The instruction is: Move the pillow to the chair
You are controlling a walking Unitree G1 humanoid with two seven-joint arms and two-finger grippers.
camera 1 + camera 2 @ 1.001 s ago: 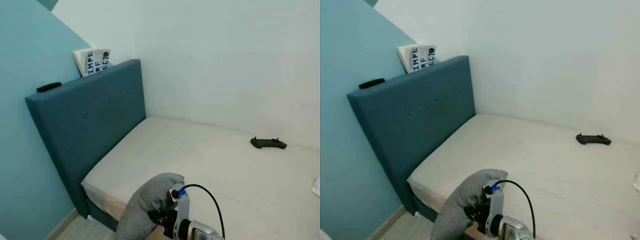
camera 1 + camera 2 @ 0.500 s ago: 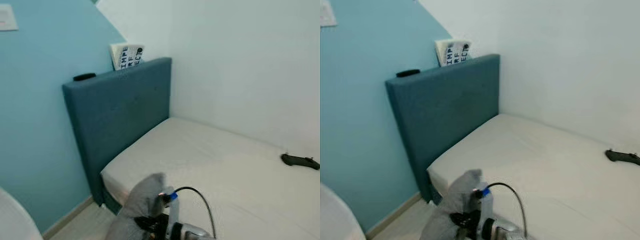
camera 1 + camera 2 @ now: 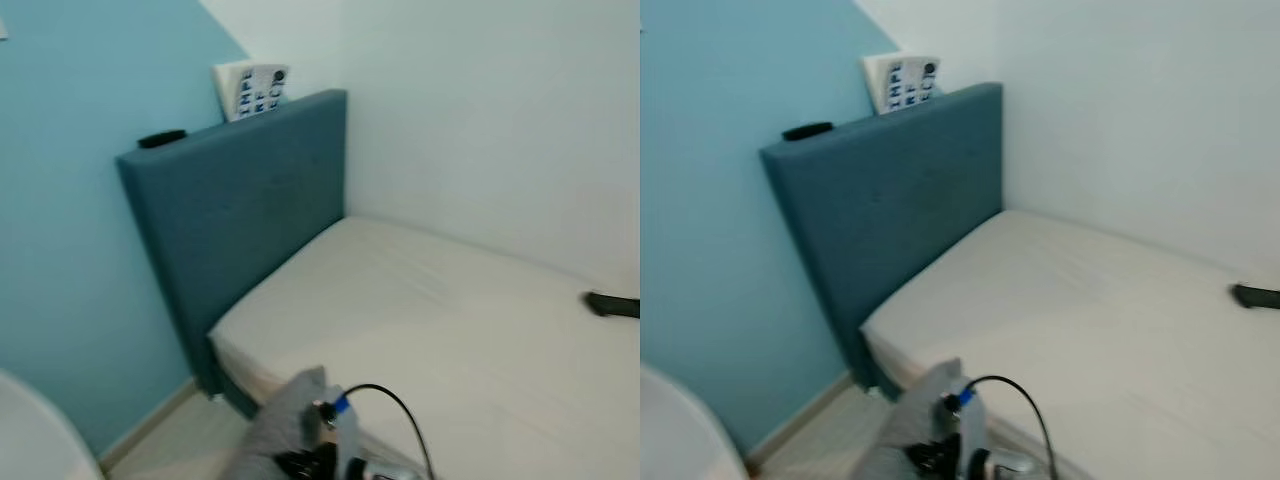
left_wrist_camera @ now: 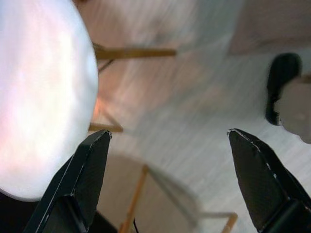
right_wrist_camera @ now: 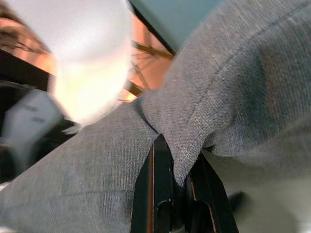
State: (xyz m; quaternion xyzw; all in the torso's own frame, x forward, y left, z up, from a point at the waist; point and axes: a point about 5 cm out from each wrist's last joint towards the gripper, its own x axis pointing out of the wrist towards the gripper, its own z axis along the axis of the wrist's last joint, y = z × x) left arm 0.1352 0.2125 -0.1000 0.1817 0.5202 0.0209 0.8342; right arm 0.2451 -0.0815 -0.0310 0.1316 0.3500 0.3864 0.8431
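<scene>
A grey fabric pillow hangs at the bottom centre of the eye views, off the near corner of the bed. My right gripper is shut on a fold of the pillow, with cloth pinched between its two black fingers. The white rounded chair shows at the lower left corner, and its seat appears beside my left gripper. That gripper is open with nothing between its fingers, above the wooden floor and the chair's wooden legs.
A blue headboard stands against the teal wall, with a book and a small black object on top. The bare mattress stretches to the right, with a black controller on it. Wooden floor lies between bed and chair.
The camera has swung left and blurred, bringing the white chair's edge into view and pushing the controller to the right edge. The pillow stays held and sits lower in the picture.
</scene>
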